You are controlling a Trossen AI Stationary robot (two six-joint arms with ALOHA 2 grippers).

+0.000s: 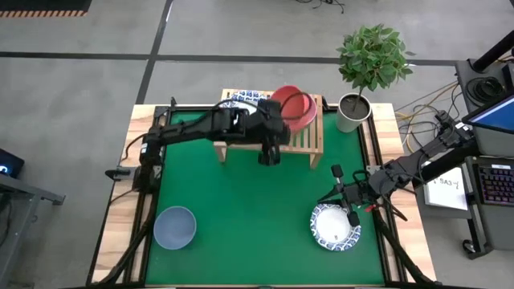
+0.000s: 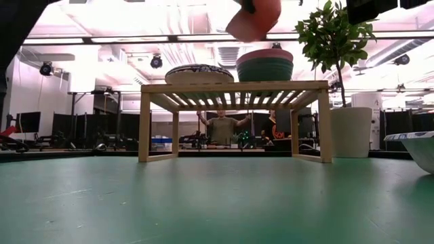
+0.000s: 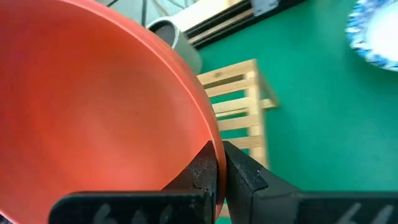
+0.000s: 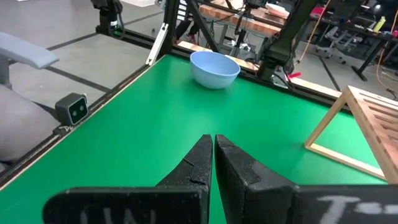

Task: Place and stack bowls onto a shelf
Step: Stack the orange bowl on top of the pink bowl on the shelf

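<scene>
My left gripper (image 1: 284,114) is over the right part of the shelf (image 1: 309,138), shut on the red bowl (image 1: 297,107). In the low view the red bowl (image 2: 254,19) hangs above a pink bowl (image 2: 264,53) that sits nested in a dark green bowl (image 2: 264,70) on the shelf's slatted top (image 2: 234,86). White blue-rimmed bowls (image 2: 199,73) rest beside them on the shelf's left part. A blue-grey bowl (image 1: 175,226) stands on the mat near the left. My right gripper (image 1: 351,207) is shut, over the far rim of a white patterned bowl (image 1: 336,226), touching nothing. My left gripper (image 3: 219,152) holds the red bowl by its rim (image 3: 210,134), one finger (image 3: 202,171) inside the bowl and one finger (image 3: 249,177) outside its wall. The bowl is lifted clear and tilted above the stacked bowls on the shelf.
A white plant pot (image 1: 353,112) with a small tree stands just right of the shelf at the table's far right corner. Open green mat (image 1: 249,209) lies between the blue-grey bowl and the white bowl. People stand in the room behind the shelf (image 2: 222,127).
</scene>
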